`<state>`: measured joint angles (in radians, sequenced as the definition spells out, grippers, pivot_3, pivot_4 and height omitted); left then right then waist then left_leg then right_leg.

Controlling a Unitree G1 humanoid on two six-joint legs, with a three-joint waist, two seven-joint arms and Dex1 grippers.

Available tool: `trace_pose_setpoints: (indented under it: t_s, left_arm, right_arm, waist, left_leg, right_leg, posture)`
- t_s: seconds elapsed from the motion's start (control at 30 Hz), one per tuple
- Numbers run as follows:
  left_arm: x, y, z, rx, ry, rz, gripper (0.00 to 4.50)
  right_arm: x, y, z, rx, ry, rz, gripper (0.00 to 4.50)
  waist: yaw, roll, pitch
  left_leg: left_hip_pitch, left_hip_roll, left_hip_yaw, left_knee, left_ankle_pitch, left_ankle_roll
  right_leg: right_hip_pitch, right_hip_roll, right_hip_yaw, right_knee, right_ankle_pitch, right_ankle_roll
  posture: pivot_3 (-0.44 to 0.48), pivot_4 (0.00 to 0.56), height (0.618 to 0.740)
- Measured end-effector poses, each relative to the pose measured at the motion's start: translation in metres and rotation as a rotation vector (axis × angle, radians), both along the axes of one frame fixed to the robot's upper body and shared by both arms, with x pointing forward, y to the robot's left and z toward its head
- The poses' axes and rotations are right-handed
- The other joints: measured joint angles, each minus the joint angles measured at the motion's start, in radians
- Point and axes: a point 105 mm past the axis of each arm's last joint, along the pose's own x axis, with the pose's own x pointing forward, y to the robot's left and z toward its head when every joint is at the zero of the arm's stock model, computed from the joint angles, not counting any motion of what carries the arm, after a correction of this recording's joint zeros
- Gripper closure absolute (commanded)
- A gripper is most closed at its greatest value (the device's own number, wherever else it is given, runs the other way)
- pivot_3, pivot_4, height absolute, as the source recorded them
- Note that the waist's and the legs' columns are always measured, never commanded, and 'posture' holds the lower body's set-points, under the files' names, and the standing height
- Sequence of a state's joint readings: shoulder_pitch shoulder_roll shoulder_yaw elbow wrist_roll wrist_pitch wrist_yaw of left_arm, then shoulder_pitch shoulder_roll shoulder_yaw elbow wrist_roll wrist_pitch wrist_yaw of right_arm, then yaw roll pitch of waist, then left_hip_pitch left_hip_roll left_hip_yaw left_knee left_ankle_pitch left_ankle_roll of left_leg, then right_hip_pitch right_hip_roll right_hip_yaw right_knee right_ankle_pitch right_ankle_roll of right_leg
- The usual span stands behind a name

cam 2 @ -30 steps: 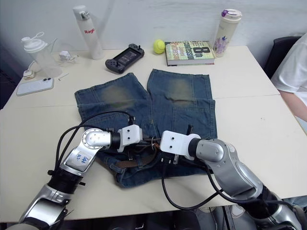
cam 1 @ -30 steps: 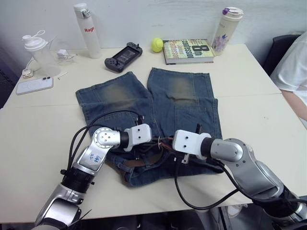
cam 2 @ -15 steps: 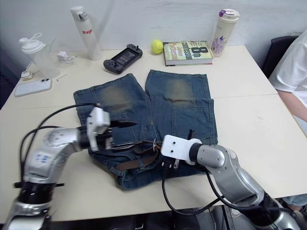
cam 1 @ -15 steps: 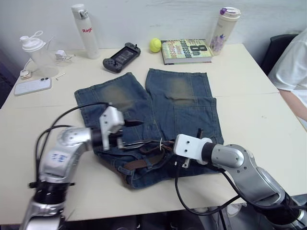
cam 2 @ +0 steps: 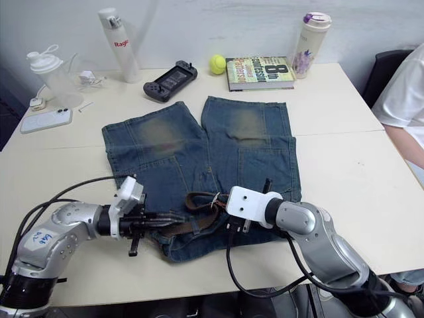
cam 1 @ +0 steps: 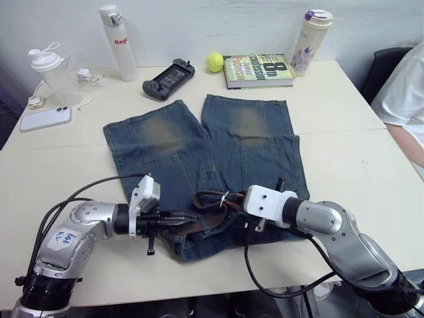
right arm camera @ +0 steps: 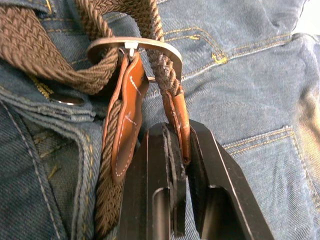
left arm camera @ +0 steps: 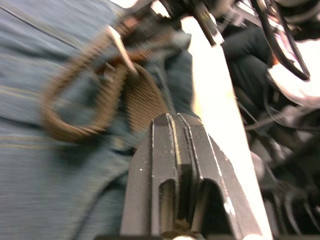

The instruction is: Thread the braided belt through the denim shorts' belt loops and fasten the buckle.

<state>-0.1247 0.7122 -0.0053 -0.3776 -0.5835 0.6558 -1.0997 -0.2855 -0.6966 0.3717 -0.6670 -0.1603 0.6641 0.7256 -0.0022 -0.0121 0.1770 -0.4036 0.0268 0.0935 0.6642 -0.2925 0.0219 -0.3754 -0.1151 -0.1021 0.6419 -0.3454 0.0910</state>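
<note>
The denim shorts (cam 1: 245, 132) lie flat on the table, waistband nearest me. The braided belt (cam 1: 191, 227) runs along the waistband and curls into a loop near the middle. My right gripper (right arm camera: 177, 131) is shut on the belt's tan leather tip, which comes out through the silvery buckle (right arm camera: 135, 46); in the left eye view this gripper (cam 1: 233, 200) sits at the waistband's middle. My left gripper (cam 1: 176, 220) lies low over the left part of the waistband, pointing toward the right one. Its fingers (left arm camera: 165, 135) are shut, with the brown strap (left arm camera: 145, 97) at their tips. Belt loops show on the left part of the waistband.
At the back stand a white bottle (cam 1: 119, 41), a game controller (cam 1: 168, 78), a tennis ball (cam 1: 215, 61), a book (cam 1: 258, 70) and a flowered tumbler (cam 1: 309, 41). A shaker cup (cam 1: 50, 73) and phone (cam 1: 46, 118) are at left. A person's arm (cam 1: 405, 99) is at right.
My left gripper has risen a little and moved left along the waistband, and is shut there. The right gripper has kept its hold and place.
</note>
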Motion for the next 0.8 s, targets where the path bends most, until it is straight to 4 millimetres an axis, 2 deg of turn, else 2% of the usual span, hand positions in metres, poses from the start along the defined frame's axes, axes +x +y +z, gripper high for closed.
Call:
trace_pose_setpoints:
  t_s: [0.13, 0.27, 0.33, 0.4, 0.47, 0.53, 0.6, 0.7, 0.8]
  left_arm:
    - [-0.005, 0.012, -0.033, 0.244, -0.107, -0.070, 4.45]
    - [0.001, 0.008, -0.036, 0.329, -0.283, -0.142, 4.45]
    - [0.009, 0.011, -0.040, 0.348, -0.305, -0.113, 4.45]
    - [0.010, 0.012, -0.042, 0.346, -0.314, -0.109, 4.45]
    - [0.011, 0.013, -0.044, 0.350, -0.325, -0.107, 4.45]
    - [0.011, 0.016, -0.047, 0.361, -0.327, -0.106, 4.45]
    - [0.011, 0.016, -0.049, 0.363, -0.333, -0.111, 4.45]
    - [0.010, 0.015, -0.049, 0.360, -0.347, -0.117, 4.45]
    - [0.010, 0.015, -0.049, 0.360, -0.359, -0.124, 4.45]
  right_arm:
    - [-0.001, -0.006, 0.001, 0.009, -0.003, -0.021, 4.50]
    - [-0.009, -0.015, 0.000, 0.007, -0.018, -0.010, 4.50]
    - [-0.019, -0.030, -0.004, -0.042, -0.045, 0.024, 4.50]
    - [-0.031, -0.056, -0.015, -0.138, -0.058, 0.052, 4.50]
    - [-0.044, -0.091, -0.032, -0.278, -0.056, 0.082, 4.50]
    - [-0.047, -0.112, -0.034, -0.340, -0.080, 0.079, 4.50]
    - [-0.045, -0.131, -0.033, -0.401, -0.100, 0.050, 4.50]
    - [-0.038, -0.145, -0.028, -0.445, -0.134, 0.000, 4.50]
    - [-0.028, -0.149, -0.021, -0.462, -0.182, -0.043, 4.50]
  waist:
    - [0.003, 0.001, 0.000]
    - [0.008, 0.007, -0.005]
    - [0.011, 0.010, -0.007]
    - [0.014, 0.010, -0.007]
    - [0.015, 0.010, -0.007]
    - [0.013, 0.009, -0.008]
    - [0.010, 0.012, -0.010]
    - [0.010, 0.013, -0.011]
    - [0.012, 0.013, -0.011]
  left_leg:
    - [0.001, 0.000, 0.001, 0.000, 0.000, 0.000]
    - [0.002, -0.001, 0.001, 0.000, -0.002, 0.001]
    - [0.003, -0.001, 0.002, -0.001, -0.002, 0.001]
    - [0.007, 0.000, 0.003, -0.002, -0.002, 0.001]
    - [0.019, 0.000, 0.005, -0.007, -0.002, 0.001]
    - [0.036, 0.001, 0.007, -0.016, -0.004, 0.001]
    - [0.039, 0.002, 0.007, -0.016, -0.009, 0.002]
    - [0.038, 0.003, 0.006, -0.017, -0.009, 0.000]
    - [0.037, 0.003, 0.005, -0.016, -0.007, -0.004]
  right_leg:
    - [0.000, 0.000, 0.000, -0.004, 0.000, -0.001]
    - [0.002, -0.002, 0.000, -0.006, 0.000, -0.001]
    - [0.002, -0.001, 0.001, -0.006, 0.000, -0.001]
    - [0.005, 0.000, 0.001, -0.006, 0.000, -0.001]
    - [0.016, 0.000, 0.001, -0.011, -0.001, -0.001]
    - [0.030, 0.000, 0.002, -0.016, -0.001, -0.001]
    - [0.033, 0.000, 0.005, -0.018, -0.002, -0.002]
    - [0.032, 0.000, 0.004, -0.017, -0.002, -0.004]
    - [0.032, 0.000, 0.003, -0.017, -0.003, -0.005]
  posture:
    - [0.000, 0.150, 0.740]
    - [0.000, 0.150, 0.740]
    - [0.000, 0.150, 0.740]
    - [0.000, 0.150, 0.740]
    - [0.000, 0.150, 0.740]
    - [0.000, 0.150, 0.740]
    - [0.000, 0.150, 0.740]
    - [0.000, 0.150, 0.740]
    - [0.000, 0.150, 0.740]
